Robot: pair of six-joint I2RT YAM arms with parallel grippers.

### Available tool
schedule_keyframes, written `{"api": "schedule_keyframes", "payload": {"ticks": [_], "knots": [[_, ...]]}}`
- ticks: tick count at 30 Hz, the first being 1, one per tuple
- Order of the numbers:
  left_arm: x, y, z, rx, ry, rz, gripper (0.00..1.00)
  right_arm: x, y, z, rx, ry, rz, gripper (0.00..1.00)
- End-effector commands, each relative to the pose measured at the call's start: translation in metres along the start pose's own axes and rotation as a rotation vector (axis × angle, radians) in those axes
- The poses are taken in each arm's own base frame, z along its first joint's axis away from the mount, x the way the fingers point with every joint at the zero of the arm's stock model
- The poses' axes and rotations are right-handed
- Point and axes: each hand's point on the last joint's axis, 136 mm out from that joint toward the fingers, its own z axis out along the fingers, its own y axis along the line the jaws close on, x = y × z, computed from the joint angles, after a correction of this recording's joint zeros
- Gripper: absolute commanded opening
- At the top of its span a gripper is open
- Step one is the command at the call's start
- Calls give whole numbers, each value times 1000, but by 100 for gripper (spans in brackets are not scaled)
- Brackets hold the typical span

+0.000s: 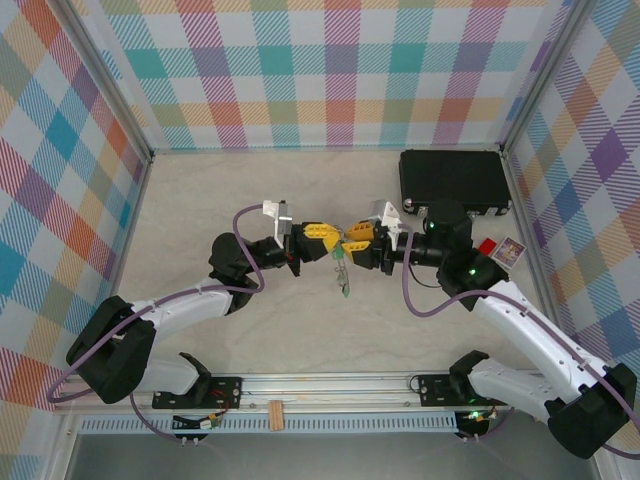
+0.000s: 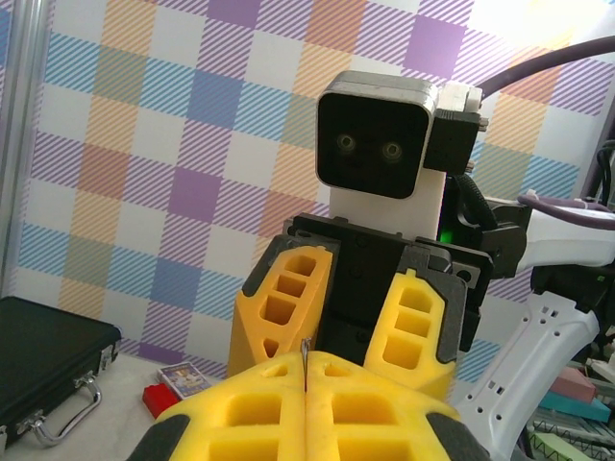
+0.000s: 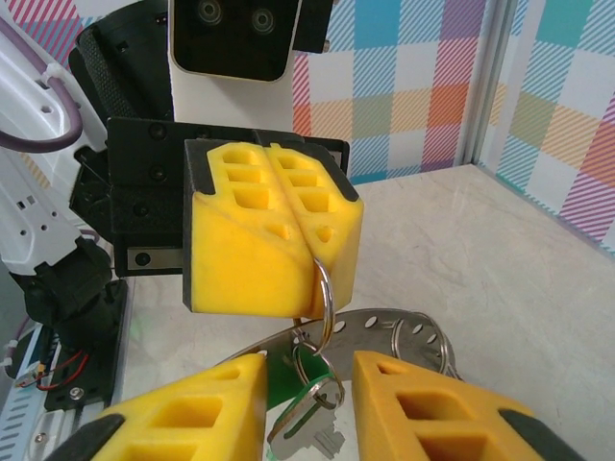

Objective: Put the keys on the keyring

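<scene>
Jaws of the left gripper (image 1: 328, 243) are pressed together on the keyring (image 3: 389, 319), while those of the right gripper (image 1: 352, 240) stand apart, almost tip to tip with them, above the middle of the bench (image 1: 200, 200). Seen from the right wrist, a thin wire loop of the ring comes out of the seam between the left fingers (image 3: 240, 240). The ring's flat grey band, punched with holes, curves just below them. One of the keys (image 3: 306, 423), silver with a green tag, hangs from the loop in the gap between the right fingers (image 3: 432, 403); whether it touches either cannot be told. From above, the bundle dangles beneath the two grippers, clear of the bench. A black case (image 1: 452, 177) sits in the far right corner.

At least one key appears to be on the ring, so the job looks partly done.

The left grip is on thin wire, so a tug from the right side could pull the ring out of the seam and drop the bundle. If the right jaws close off-centre, they would likely catch the tag rather than the key and twist it. The fingertips are also close enough to collide.
</scene>
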Motion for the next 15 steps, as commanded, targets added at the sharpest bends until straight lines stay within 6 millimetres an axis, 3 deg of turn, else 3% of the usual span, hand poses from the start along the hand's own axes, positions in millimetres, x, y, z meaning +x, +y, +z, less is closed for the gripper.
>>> {"api": "schedule_keyframes", "payload": {"ticks": [1,4,11,15], "knots": [[-19,-18,1,61,-54,62,0,-17,4,-3,-16,-33,-42,23],[-21,-19,1,61,-57,64,0,-17,7,-4,-24,-30,-44,13],[-23,-17,1,52,-66,67,0,-11,15,-6,-59,-18,-37,10],[-27,-17,2,52,-78,56,0,-7,18,-4,-88,-8,-12,15]]}}
